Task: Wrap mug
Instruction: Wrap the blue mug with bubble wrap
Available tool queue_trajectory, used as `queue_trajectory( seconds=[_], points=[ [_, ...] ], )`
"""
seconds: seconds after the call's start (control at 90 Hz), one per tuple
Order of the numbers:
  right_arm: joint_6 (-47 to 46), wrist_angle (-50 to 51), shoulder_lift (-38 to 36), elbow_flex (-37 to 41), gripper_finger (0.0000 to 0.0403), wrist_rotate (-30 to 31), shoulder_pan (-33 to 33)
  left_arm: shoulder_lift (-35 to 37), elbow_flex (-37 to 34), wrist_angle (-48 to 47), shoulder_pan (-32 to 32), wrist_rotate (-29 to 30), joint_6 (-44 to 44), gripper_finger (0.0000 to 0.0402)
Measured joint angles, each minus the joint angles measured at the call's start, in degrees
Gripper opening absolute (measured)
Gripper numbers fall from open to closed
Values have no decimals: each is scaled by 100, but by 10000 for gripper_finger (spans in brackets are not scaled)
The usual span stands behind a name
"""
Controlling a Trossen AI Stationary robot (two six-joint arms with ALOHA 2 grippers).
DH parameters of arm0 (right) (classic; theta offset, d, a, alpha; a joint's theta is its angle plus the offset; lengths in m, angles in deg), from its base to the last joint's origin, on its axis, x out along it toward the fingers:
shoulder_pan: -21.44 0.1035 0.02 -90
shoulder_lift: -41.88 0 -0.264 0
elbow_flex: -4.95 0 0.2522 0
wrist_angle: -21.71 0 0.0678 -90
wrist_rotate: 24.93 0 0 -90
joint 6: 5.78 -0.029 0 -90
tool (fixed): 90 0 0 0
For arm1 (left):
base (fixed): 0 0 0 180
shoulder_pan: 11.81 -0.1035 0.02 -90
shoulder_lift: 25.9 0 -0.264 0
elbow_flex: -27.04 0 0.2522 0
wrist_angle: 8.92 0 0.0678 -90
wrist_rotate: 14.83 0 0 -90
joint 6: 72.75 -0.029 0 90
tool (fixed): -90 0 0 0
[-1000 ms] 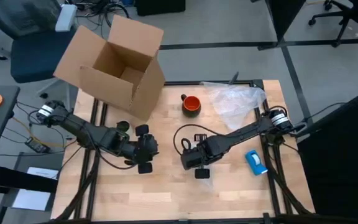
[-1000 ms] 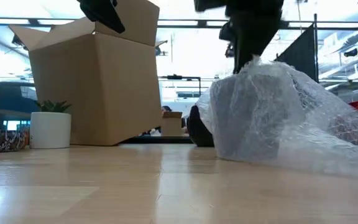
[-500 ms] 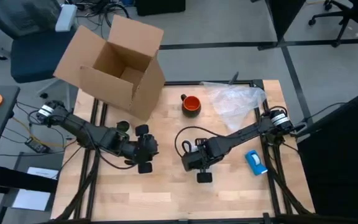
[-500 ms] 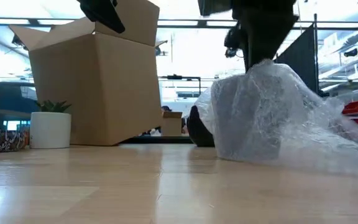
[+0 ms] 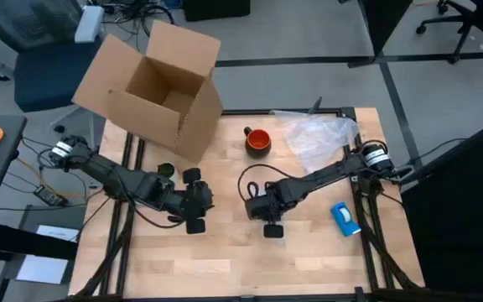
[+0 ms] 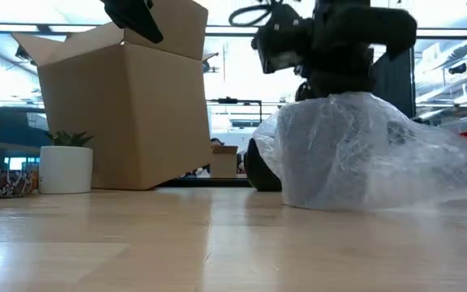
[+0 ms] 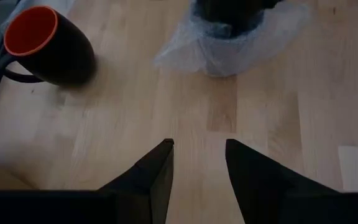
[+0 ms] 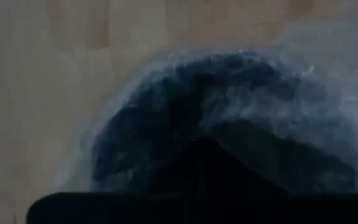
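Observation:
The orange-red mug (image 5: pixel 258 140) stands upright on the table at the far middle, its dark handle toward the left; the left wrist view shows it too (image 7: pixel 48 46). My right gripper (image 5: pixel 268 220) hangs over the table's middle with a bunch of clear bubble wrap (image 6: pixel 355 154) gathered under it, the wrap's lower edge on the wood (image 7: pixel 229 50). My left gripper (image 7: pixel 197 155) is open left of it, well above bare wood, with nothing between its fingers. More bubble wrap (image 5: pixel 317 134) lies at the far right, beside the mug. My right gripper comes at the bubble wrap from above, pointing down, and its fingers show only as a dark shape through the plastic (image 8: pixel 216 124). The wrap itself hides the place of contact. The bunch is wrapped around another mug under the fingers, its bottom (image 6: pixel 323 199) on the table.
An open cardboard box (image 5: pixel 153 88) stands tilted at the far left corner. A blue object (image 5: pixel 345 218) lies near the right edge. A small dark round thing (image 5: pixel 165 170) sits by the left arm. Bare wood stretches along the near edge.
My right gripper has come down toward the table and shifted slightly toward the far edge. The bubble wrap under it has sunk from a tall peak to a lower, rounder dome, and its trailing right part has flattened.

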Motion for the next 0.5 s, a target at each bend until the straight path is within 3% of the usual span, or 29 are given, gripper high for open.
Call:
queue_trajectory(
  seconds=[0.256, 0.5],
  points=[
    [4, -44, -9, 38, 0, 1, -52, 0, 0, -1, 0, 0, -1, 129],
    [230, 533, -8, -593, 0, 288, 35, 0, 0, -2, 0, 0, 0, 129]
  ],
)
